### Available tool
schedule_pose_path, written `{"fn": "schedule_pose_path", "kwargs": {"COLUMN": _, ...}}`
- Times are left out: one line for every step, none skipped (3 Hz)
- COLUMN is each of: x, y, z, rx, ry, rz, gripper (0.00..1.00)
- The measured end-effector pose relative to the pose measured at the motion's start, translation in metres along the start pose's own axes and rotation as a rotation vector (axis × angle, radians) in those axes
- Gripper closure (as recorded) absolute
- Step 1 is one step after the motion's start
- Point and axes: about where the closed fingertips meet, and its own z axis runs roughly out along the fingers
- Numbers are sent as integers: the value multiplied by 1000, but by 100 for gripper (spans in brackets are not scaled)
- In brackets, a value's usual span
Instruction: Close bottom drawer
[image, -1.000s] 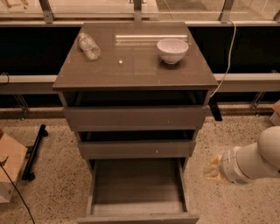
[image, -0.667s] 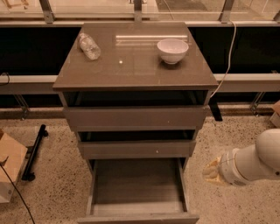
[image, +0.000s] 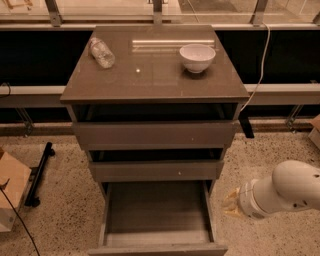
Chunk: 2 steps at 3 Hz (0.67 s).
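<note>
tool (image: 231, 202) low, right of bottom drawer (image: 157, 212), too small to make out | bottom drawer front cut off by lower edge | arm (image: 292, 192) cut off at right edge | cardboard box (image: 10, 187) cut off at left edge

The grey-brown desk (image: 150, 82) stands on a speckled floor (image: 65, 225). On its flat top, a clear plastic bottle (image: 102, 52) lies on its side at the far left. A white bowl (image: 197, 57) sits upright at the far right, well apart from the bottle. On the floor to the left rest a cardboard box (image: 11, 186) and a black stand (image: 39, 175). The end effector (image: 231, 202) hangs low over the floor, just right of the desk.
</note>
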Motion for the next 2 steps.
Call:
{"fn": "schedule_pose_path", "kwargs": {"x": 24, "y": -1, "z": 38, "rx": -37, "ry": -30, "rz": 46, "gripper": 100}}
{"fn": "schedule_pose_path", "kwargs": {"x": 29, "y": 6, "z": 53, "rx": -64, "ry": -37, "rz": 59, "gripper": 100}}
